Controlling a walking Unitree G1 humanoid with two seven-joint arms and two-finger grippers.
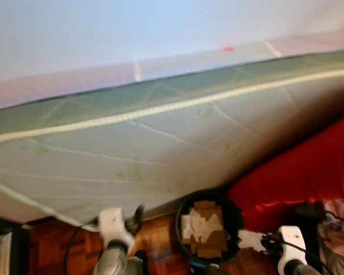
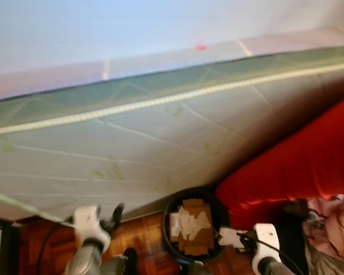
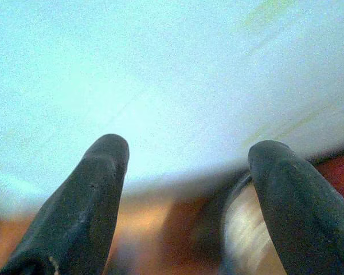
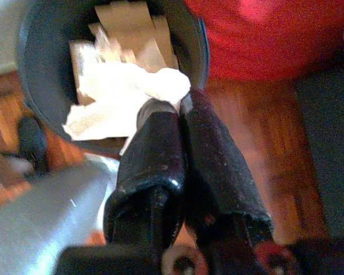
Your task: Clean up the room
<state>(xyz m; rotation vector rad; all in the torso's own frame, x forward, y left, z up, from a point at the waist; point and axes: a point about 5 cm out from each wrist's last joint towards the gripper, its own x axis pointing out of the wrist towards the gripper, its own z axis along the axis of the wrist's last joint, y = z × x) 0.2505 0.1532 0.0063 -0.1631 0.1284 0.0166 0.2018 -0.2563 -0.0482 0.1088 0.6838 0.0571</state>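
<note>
Two arms reach low before the tilted mattress (image 1: 160,149). Right gripper (image 4: 173,109) pinches a white crumpled paper (image 4: 126,100) over the round black bin (image 1: 236,220), whose near rim is in view. Left gripper (image 3: 189,172) hangs spread wide above the wood floor (image 1: 57,249). Everything is blurred.

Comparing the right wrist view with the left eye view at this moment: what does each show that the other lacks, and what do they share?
Right wrist view alone: the right gripper close up, its black fingers pressed shut on a crumpled white paper at the bin's rim.

Left eye view alone: the pale quilted mattress with its corded edge, the white wall behind it, and the left gripper near the mattress's lower edge.

Both: the round black bin holding brown cardboard pieces, the red fabric beside it, and the reddish wooden parquet floor.
</note>
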